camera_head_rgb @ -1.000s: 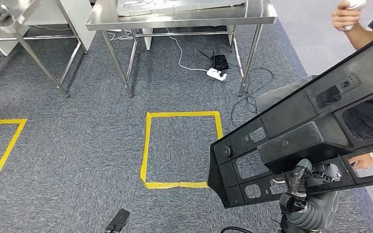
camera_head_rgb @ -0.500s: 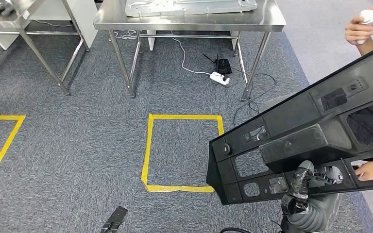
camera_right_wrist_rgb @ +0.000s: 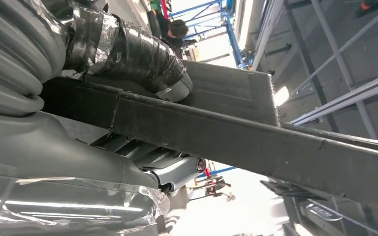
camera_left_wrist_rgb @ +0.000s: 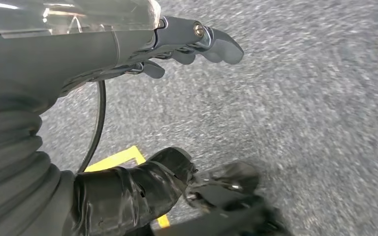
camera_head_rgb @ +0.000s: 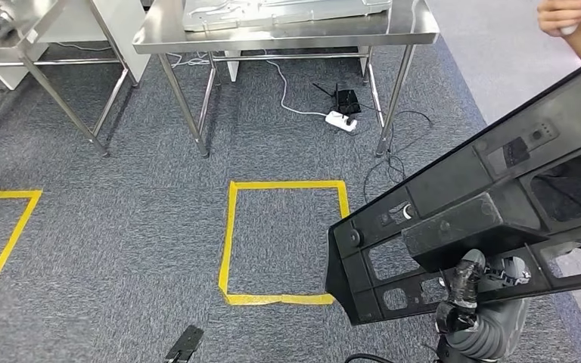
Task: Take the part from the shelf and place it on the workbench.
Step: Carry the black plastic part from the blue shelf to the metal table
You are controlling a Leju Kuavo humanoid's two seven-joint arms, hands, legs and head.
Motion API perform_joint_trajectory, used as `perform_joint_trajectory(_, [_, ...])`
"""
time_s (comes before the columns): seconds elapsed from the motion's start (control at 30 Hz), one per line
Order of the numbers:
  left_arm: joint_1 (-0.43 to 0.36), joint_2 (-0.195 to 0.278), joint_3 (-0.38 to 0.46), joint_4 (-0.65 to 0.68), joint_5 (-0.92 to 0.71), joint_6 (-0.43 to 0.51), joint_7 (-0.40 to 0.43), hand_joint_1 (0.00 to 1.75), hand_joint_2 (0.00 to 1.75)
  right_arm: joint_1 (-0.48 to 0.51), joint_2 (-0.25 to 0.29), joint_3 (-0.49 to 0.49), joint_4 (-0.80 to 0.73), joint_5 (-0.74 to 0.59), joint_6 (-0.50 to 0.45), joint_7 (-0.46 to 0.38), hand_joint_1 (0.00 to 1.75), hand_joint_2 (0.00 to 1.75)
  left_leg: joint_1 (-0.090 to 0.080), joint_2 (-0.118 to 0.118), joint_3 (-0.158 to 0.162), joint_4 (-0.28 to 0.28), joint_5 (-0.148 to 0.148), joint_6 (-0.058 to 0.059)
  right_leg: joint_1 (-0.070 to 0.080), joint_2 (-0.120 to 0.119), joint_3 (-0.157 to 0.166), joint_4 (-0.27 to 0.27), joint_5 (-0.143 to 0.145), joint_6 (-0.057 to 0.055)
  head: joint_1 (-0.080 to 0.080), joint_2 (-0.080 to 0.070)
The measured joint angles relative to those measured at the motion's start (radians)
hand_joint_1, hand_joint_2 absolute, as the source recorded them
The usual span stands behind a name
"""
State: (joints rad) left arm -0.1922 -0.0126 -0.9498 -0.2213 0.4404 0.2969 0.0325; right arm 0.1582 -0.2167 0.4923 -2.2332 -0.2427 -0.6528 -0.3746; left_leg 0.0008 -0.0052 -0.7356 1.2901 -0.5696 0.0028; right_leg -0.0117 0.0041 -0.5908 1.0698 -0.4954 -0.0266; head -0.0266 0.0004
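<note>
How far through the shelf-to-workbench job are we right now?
Pickup looks done: the right hand grips the large black part, carried off the floor. In hand is the carry; the steel workbench stands ahead past the yellow floor square. The left hand hangs with its fingers apart, holding nothing. Left: reach the bench and set the part down.

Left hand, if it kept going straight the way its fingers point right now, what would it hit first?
Most likely the grey carpet floor. The left hand hangs open, holding nothing, and the left wrist view shows bare carpet past its fingertips, with nothing between. Depth is unclear, so this is a judgement.
</note>
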Motion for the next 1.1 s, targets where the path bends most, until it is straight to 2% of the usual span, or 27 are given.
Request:
perform_joint_trajectory(0.07, [0.012, 0.003, 0.008, 0.0, 0.023, 0.011, 0.013, 0.0, 1.75, 0.009, 0.0, -0.001, 0.003, -0.02, -0.005, -0.007, 1.75, 1.75, -0.008, 0.0, 0.041, -0.113, 0.082, 0.023, 0.005, 0.001, 0.016, -0.002, -0.01, -0.001, 0.001, 0.0])
perform_joint_trajectory(0.1, [0.019, 0.006, 0.014, 0.0, 0.035, 0.018, 0.02, 0.0, 1.75, 0.014, 0.0, -0.002, 0.005, -0.031, -0.007, -0.011, 1.75, 1.75, -0.013, 0.001, 0.066, -0.17, 0.108, 0.038, 0.007, 0.001, 0.023, -0.004, -0.015, 0.001, 0.003, 0.0])
perform_joint_trajectory(0.13, [0.026, 0.009, 0.02, 0.0, 0.045, 0.024, 0.026, 0.0, 1.75, 0.018, 0.001, -0.002, 0.007, -0.042, -0.01, -0.015, 1.75, 1.75, -0.019, 0.003, 0.087, -0.215, 0.12, 0.05, 0.006, 0.001, 0.027, -0.007, -0.017, 0.004, 0.005, 0.0])
perform_joint_trajectory(0.17, [0.033, 0.011, 0.026, 0.001, 0.054, 0.03, 0.034, 0.0, 1.75, 0.023, 0.001, -0.002, 0.011, -0.051, -0.012, -0.017, 1.75, 1.75, -0.024, 0.004, 0.098, -0.237, 0.118, 0.059, 0.003, 0.0, 0.029, -0.012, -0.018, 0.008, 0.006, 0.0])
perform_joint_trajectory(0.23, [0.048, 0.014, 0.038, 0.001, 0.074, 0.04, 0.054, 0.0, 1.75, 0.031, 0.0, -0.002, 0.017, -0.064, -0.016, -0.02, 1.75, 1.75, -0.027, 0.003, 0.111, -0.262, 0.114, 0.064, 0.001, 0.0, 0.037, -0.026, -0.018, 0.02, 0.005, 0.0])
perform_joint_trajectory(0.3, [0.064, 0.017, 0.049, 0.001, 0.09, 0.049, 0.071, 0.0, 1.75, 0.037, -0.004, -0.001, 0.021, -0.069, -0.022, -0.021, 1.75, 1.75, -0.019, 0.003, 0.136, -0.293, 0.12, 0.061, 0.003, -0.002, 0.042, -0.022, -0.025, 0.03, 0.005, 0.0])
perform_joint_trajectory(0.33, [0.069, 0.019, 0.052, 0.001, 0.095, 0.053, 0.076, 0.0, 1.75, 0.038, -0.006, -0.001, 0.022, -0.07, -0.025, -0.021, 1.75, 1.75, -0.014, 0.004, 0.15, -0.308, 0.122, 0.06, 0.004, -0.002, 0.031, 0.005, -0.039, 0.035, 0.006, 0.0])
perform_joint_trajectory(0.37, [0.071, 0.02, 0.055, 0.001, 0.099, 0.056, 0.078, 0.0, 1.75, 0.039, -0.009, -0.001, 0.024, -0.07, -0.027, -0.02, 1.75, 1.75, -0.012, 0.004, 0.16, -0.316, 0.122, 0.06, 0.003, -0.003, 0.006, 0.054, -0.059, 0.039, 0.007, 0.0])
perform_joint_trajectory(0.43, [0.071, 0.023, 0.062, 0.001, 0.102, 0.065, 0.069, 0.0, 1.75, 0.04, -0.013, -0.001, 0.029, -0.077, -0.026, -0.026, 1.75, 1.75, -0.011, 0.003, 0.172, -0.317, 0.113, 0.062, -0.001, -0.002, -0.067, 0.17, -0.096, 0.046, 0.009, 0.0])
perform_joint_trajectory(0.47, [0.072, 0.024, 0.068, 0.001, 0.103, 0.071, 0.057, 0.0, 1.75, 0.041, -0.014, -0.001, 0.032, -0.085, -0.021, -0.035, 1.75, 1.75, -0.011, 0.002, 0.177, -0.315, 0.107, 0.061, -0.004, -0.002, -0.094, 0.203, -0.095, 0.05, 0.009, 0.0])
perform_joint_trajectory(0.5, [0.073, 0.025, 0.073, 0.001, 0.103, 0.079, 0.041, 0.0, 1.75, 0.041, -0.015, -0.002, 0.035, -0.095, -0.014, -0.046, 1.75, 1.75, -0.01, 0.001, 0.183, -0.311, 0.099, 0.058, -0.006, -0.003, -0.104, 0.202, -0.075, 0.053, 0.01, 0.0])
perform_joint_trajectory(0.53, [0.075, 0.026, 0.077, 0.001, 0.103, 0.086, 0.025, 0.0, 1.75, 0.041, -0.015, -0.002, 0.037, -0.108, -0.005, -0.055, 1.75, 1.75, -0.009, 0.0, 0.189, -0.306, 0.091, 0.055, -0.009, -0.003, -0.096, 0.165, -0.039, 0.056, 0.01, 0.0])
perform_joint_trajectory(0.57, [0.075, 0.028, 0.079, 0.001, 0.104, 0.089, 0.011, 0.0, 1.75, 0.04, -0.016, -0.002, 0.039, -0.119, 0.005, -0.061, 1.75, 1.75, -0.007, -0.001, 0.194, -0.298, 0.081, 0.051, -0.012, -0.003, -0.074, 0.104, 0.0, 0.058, 0.01, 0.0])
perform_joint_trajectory(0.6, [0.074, 0.031, 0.082, 0.001, 0.104, 0.091, 0.0, 0.0, 1.75, 0.039, -0.016, -0.003, 0.041, -0.13, 0.013, -0.064, 1.75, 1.75, -0.007, -0.002, 0.195, -0.288, 0.07, 0.044, -0.012, -0.003, -0.051, 0.048, 0.025, 0.058, 0.011, 0.0])
perform_joint_trajectory(0.63, [0.072, 0.034, 0.085, 0.001, 0.104, 0.092, -0.008, 0.0, 1.75, 0.038, -0.016, -0.003, 0.044, -0.14, 0.02, -0.064, 1.75, 1.75, -0.008, -0.003, 0.193, -0.279, 0.06, 0.037, -0.012, -0.001, -0.034, 0.01, 0.038, 0.054, 0.011, 0.0])
perform_joint_trajectory(0.67, [0.07, 0.038, 0.088, 0.001, 0.105, 0.093, -0.014, 0.0, 1.75, 0.037, -0.016, -0.003, 0.047, -0.147, 0.026, -0.064, 1.75, 1.75, -0.009, -0.003, 0.191, -0.273, 0.053, 0.031, -0.011, 0.0, -0.025, -0.009, 0.038, 0.049, 0.011, 0.0])
perform_joint_trajectory(0.77, [0.066, 0.047, 0.098, 0.001, 0.107, 0.1, -0.023, 0.0, 1.75, 0.031, -0.017, -0.003, 0.057, -0.155, 0.041, -0.064, 1.75, 1.75, -0.008, -0.003, 0.193, -0.268, 0.043, 0.017, -0.009, 0.004, -0.019, -0.011, 0.029, 0.03, 0.01, 0.0])
perform_joint_trajectory(0.83, [0.062, 0.049, 0.101, 0.001, 0.108, 0.105, -0.023, 0.0, 1.75, 0.019, -0.017, -0.003, 0.062, -0.155, 0.048, -0.064, 1.75, 1.75, -0.005, -0.001, 0.173, -0.223, 0.019, 0.005, -0.014, 0.003, -0.012, -0.015, 0.026, 0.019, 0.006, 0.0])
perform_joint_trajectory(0.87, [0.06, 0.05, 0.102, 0.001, 0.11, 0.106, -0.023, 0.0, 1.75, 0.013, -0.017, -0.003, 0.063, -0.153, 0.052, -0.062, 1.75, 1.75, -0.003, 0.0, 0.145, -0.171, -0.004, -0.001, -0.015, 0.001, -0.009, -0.016, 0.024, 0.016, 0.004, 0.0])
perform_joint_trajectory(0.93, [0.057, 0.05, 0.105, 0.001, 0.115, 0.107, -0.024, 0.0, 1.75, 0.005, -0.017, -0.003, 0.065, -0.143, 0.058, -0.052, 1.75, 1.75, 0.002, 0.0, 0.065, -0.043, -0.048, -0.01, -0.015, -0.001, -0.005, -0.016, 0.017, 0.012, 0.002, 0.0])
perform_joint_trajectory(0.97, [0.058, 0.05, 0.107, 0.001, 0.117, 0.106, -0.026, 0.0, 1.75, 0.003, -0.017, -0.003, 0.065, -0.135, 0.06, -0.042, 1.75, 1.75, 0.003, 0.0, 0.033, -0.001, -0.052, -0.012, -0.015, -0.001, -0.001, -0.016, 0.014, 0.012, 0.001, 0.0])
perform_joint_trajectory(1.0, [0.062, 0.05, 0.109, 0.001, 0.12, 0.105, -0.025, 0.0, 1.75, 0.003, -0.017, -0.003, 0.066, -0.126, 0.059, -0.027, 1.75, 1.75, 0.004, 0.0, 0.019, 0.006, -0.035, -0.011, -0.015, 0.0, 0.005, -0.016, 0.009, 0.012, 0.001, 0.0])
perform_joint_trajectory(1.03, [0.067, 0.05, 0.11, 0.001, 0.122, 0.103, -0.02, 0.0, 1.75, 0.003, -0.018, -0.004, 0.066, -0.119, 0.058, -0.011, 1.75, 1.75, 0.004, 0.0, 0.025, -0.026, 0.001, -0.009, -0.015, 0.002, 0.014, -0.016, 0.003, 0.014, 0.001, 0.0])
perform_joint_trajectory(1.1, [0.074, 0.049, 0.112, 0.001, 0.127, 0.096, -0.001, 0.0, 1.75, 0.003, -0.02, -0.007, 0.066, -0.112, 0.056, 0.022, 1.75, 1.75, 0.002, 0.0, 0.073, -0.153, 0.084, 0.002, -0.015, 0.004, 0.031, -0.018, -0.009, 0.019, 0.002, 0.0])
